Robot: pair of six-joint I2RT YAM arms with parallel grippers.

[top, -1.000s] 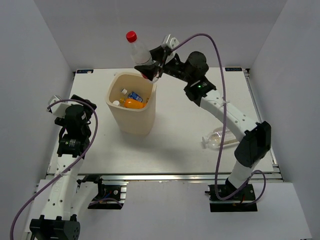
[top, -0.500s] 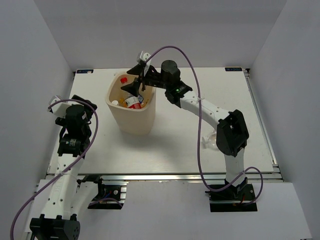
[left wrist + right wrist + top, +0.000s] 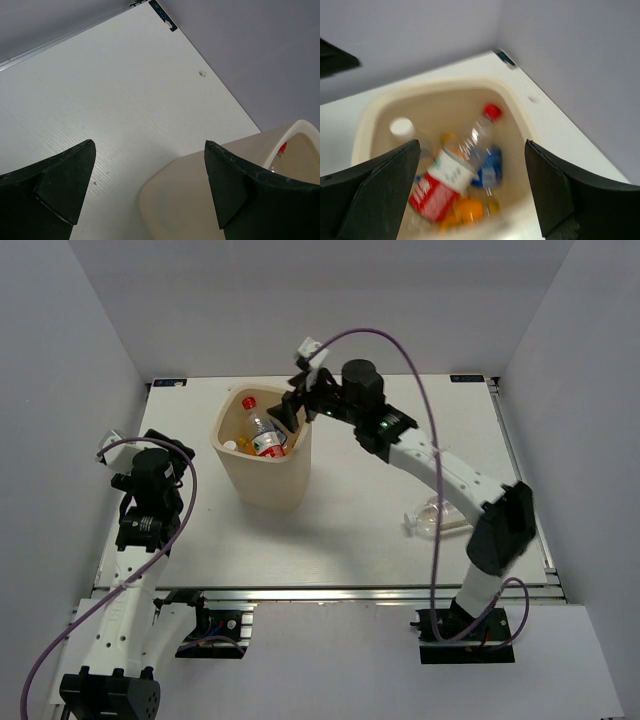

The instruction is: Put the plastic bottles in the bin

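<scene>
red-labelled bottle (image 3: 454, 169) in bin (image 3: 440, 102), label print too blurred for reading; left and right jaws spread, empty

White table (image 3: 350, 530) carries the bin (image 3: 265, 482) and, seemingly, a clear bottle (image 3: 428, 519).

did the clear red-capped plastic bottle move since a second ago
Yes: the clear red-capped plastic bottle went from above the cream-beige plastic bin's far rim down inside it.
</scene>
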